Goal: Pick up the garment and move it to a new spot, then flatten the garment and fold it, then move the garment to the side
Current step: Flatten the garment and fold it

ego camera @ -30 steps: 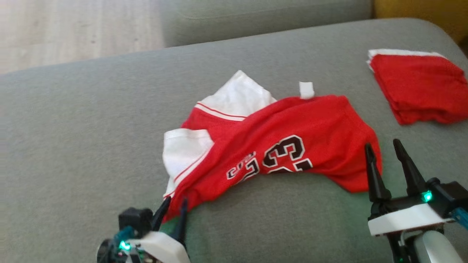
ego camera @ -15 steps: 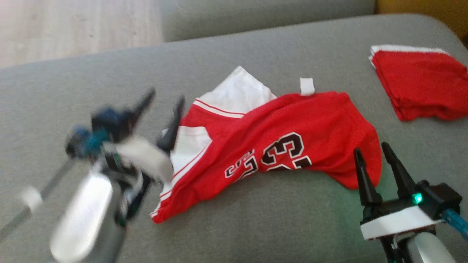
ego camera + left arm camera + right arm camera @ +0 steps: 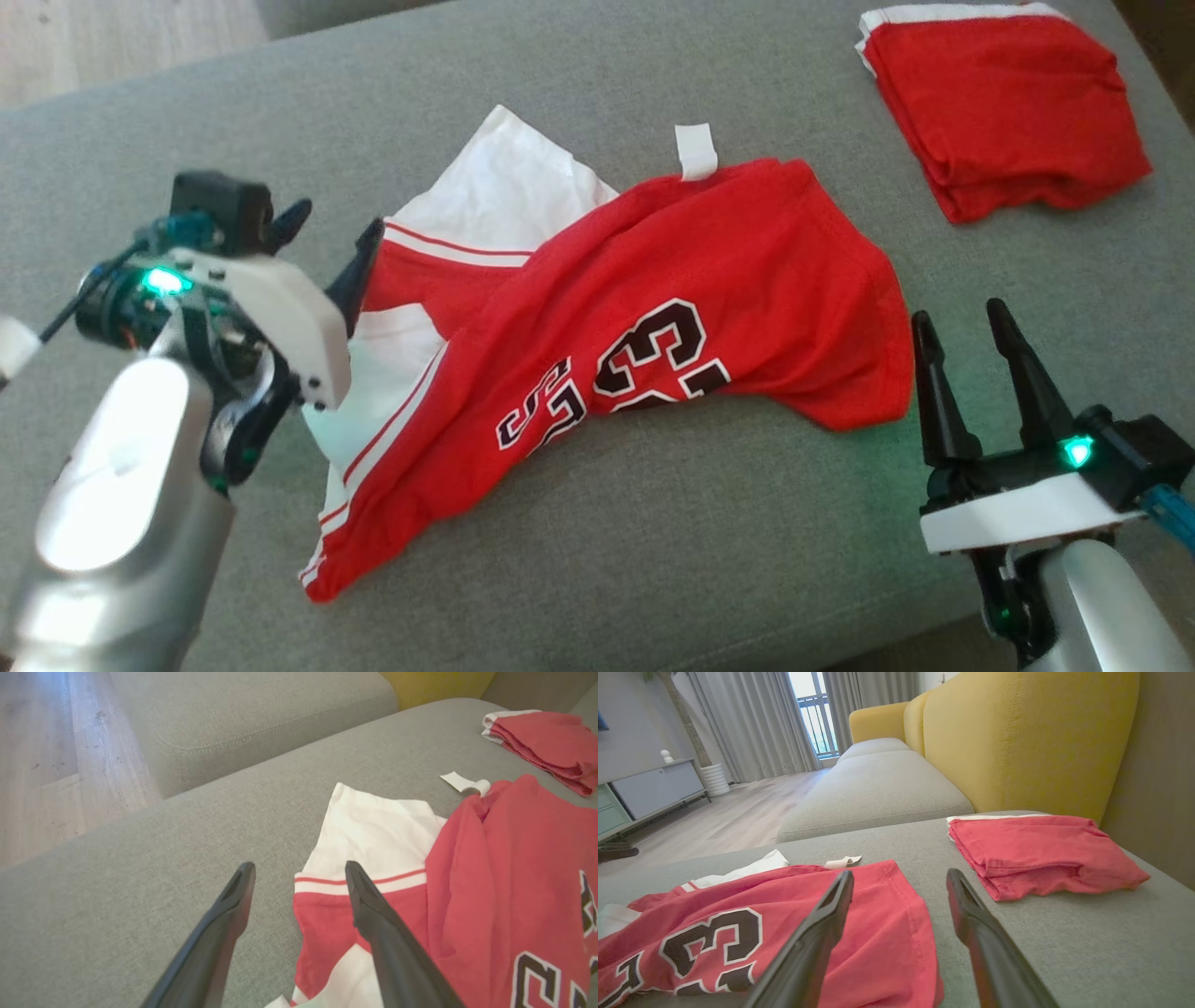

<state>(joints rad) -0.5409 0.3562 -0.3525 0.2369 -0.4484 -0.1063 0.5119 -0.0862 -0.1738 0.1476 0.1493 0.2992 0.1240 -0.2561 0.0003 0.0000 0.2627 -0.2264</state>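
On the grey sofa cushion (image 3: 709,560) the red jersey (image 3: 709,252) lies rumpled, its long axis running from near left to far right. Both claws stand spread and empty: the left gripper (image 3: 329,224) hangs over its white-striped left edge, the right gripper (image 3: 960,315) just beside its right hem

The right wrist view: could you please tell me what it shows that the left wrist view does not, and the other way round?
The right wrist view adds grey curtains, a window, a low cabinet and the open right gripper. The left wrist view adds the open left gripper and the white panel spread out flat. Both share the red 23 jersey, its white tag, the folded red garment and the grey sofa cushion.
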